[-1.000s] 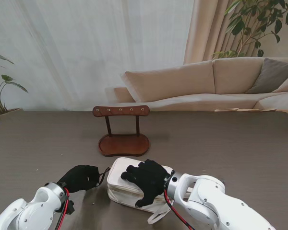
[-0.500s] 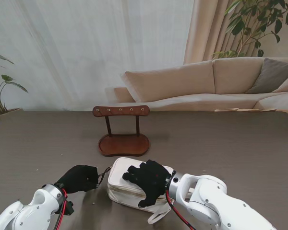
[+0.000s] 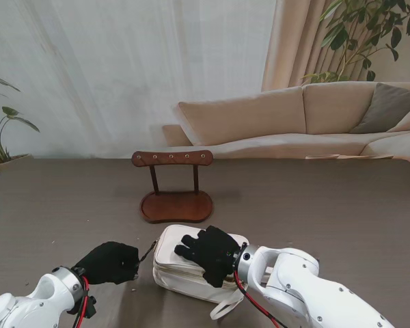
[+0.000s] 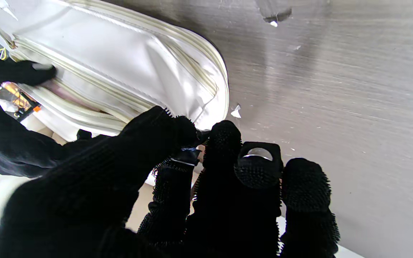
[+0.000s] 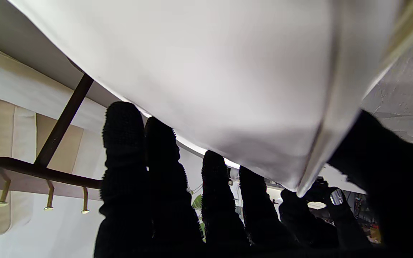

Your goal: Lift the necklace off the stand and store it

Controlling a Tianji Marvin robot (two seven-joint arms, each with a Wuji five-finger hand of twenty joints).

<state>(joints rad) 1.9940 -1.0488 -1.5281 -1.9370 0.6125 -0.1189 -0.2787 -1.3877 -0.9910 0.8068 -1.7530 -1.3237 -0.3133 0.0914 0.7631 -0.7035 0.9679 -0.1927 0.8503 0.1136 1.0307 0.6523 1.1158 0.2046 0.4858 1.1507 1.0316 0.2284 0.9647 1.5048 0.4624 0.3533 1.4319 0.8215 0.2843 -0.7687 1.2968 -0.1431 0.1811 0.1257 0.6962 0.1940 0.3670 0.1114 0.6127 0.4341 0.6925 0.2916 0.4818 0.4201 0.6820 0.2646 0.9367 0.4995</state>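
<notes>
A white zip pouch (image 3: 184, 268) lies on the table near me. My right hand (image 3: 210, 254) lies on its top, fingers over the lid and thumb against its side, holding the pouch (image 5: 210, 71). My left hand (image 3: 109, 262) is at the pouch's left end with thumb and forefinger pinched on the dark zipper pull (image 4: 188, 154). Beyond the pouch stands the wooden necklace stand (image 3: 175, 186), and its hooks (image 5: 48, 202) are bare. No necklace shows in any view.
A sofa and plants stand behind the table's far edge. Small white scraps (image 4: 236, 111) lie on the dark table top (image 3: 328, 205) beside the pouch. The pouch's loose strap (image 3: 222, 309) trails toward me under my right forearm.
My left hand has drawn back toward me and slightly left, still pinching the zipper pull. My right hand stays on the pouch, almost unmoved.
</notes>
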